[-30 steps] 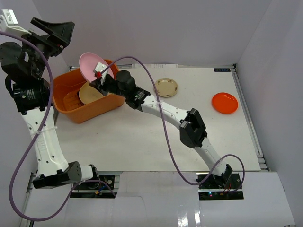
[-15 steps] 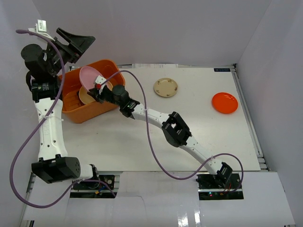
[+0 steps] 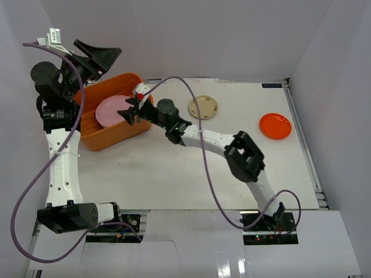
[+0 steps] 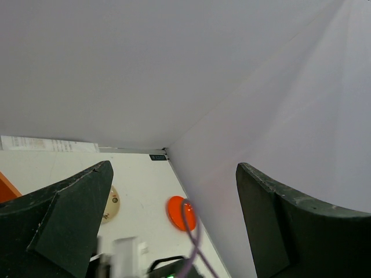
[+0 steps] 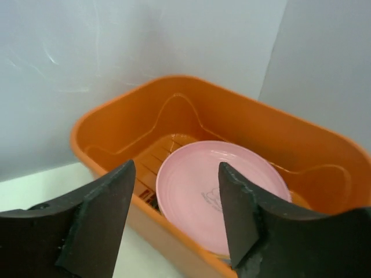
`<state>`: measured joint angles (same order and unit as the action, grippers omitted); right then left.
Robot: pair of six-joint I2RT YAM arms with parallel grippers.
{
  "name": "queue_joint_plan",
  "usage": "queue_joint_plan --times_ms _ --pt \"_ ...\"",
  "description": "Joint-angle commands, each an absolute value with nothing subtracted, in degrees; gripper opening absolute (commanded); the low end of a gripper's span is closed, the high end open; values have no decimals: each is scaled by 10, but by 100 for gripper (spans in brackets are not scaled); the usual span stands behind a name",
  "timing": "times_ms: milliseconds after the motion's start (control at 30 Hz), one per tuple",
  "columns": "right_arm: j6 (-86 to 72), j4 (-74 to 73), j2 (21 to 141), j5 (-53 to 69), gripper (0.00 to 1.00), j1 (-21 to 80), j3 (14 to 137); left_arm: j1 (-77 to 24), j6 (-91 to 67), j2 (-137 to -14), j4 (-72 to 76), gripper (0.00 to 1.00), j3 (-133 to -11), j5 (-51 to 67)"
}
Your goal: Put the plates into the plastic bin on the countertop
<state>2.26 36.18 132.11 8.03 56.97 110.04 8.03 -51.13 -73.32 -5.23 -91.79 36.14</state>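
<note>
My right end effector [image 3: 132, 108] fingers apart, empty, above smooth orange plastic bin [image 5: 191, 87]; round glossy pink plate [image 5: 220, 191] inside. My left end effector [image 4: 174, 174] spread wide, empty.

The plastic bin [image 5: 243, 116] wall hides the lower edge of the pink plate [image 5: 223, 185].

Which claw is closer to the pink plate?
Right. The right claw sits open at the plastic bin's right rim, just beside the pink plate lying inside. The left claw hangs high over the bin's far edge, open and facing away from the plate.
</note>
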Motion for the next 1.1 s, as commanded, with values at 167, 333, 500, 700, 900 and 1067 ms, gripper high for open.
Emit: queue_joint_plan --times_ms 167,333,500,700,900,1067 --pt "-139 455 925 -43 35 422 694 -69 -466 -779 -78 98 -853 302" --pt "-317 332 774 -130 8 260 513 -215 -445 -882 -106 96 -870 223" --pt "-396 302 701 -167 14 91 353 -290 -478 -978 -72 87 -862 135" --pt "-487 293 667 -142 46 -73 262 -307 -562 -1105 -4 82 -846 88" --pt "-532 319 721 -99 52 -169 238 -306 -626 -1192 36 78 -868 16" --pt "-552 349 760 -82 52 -179 232 -303 -652 -1255 22 72 -902 -53"
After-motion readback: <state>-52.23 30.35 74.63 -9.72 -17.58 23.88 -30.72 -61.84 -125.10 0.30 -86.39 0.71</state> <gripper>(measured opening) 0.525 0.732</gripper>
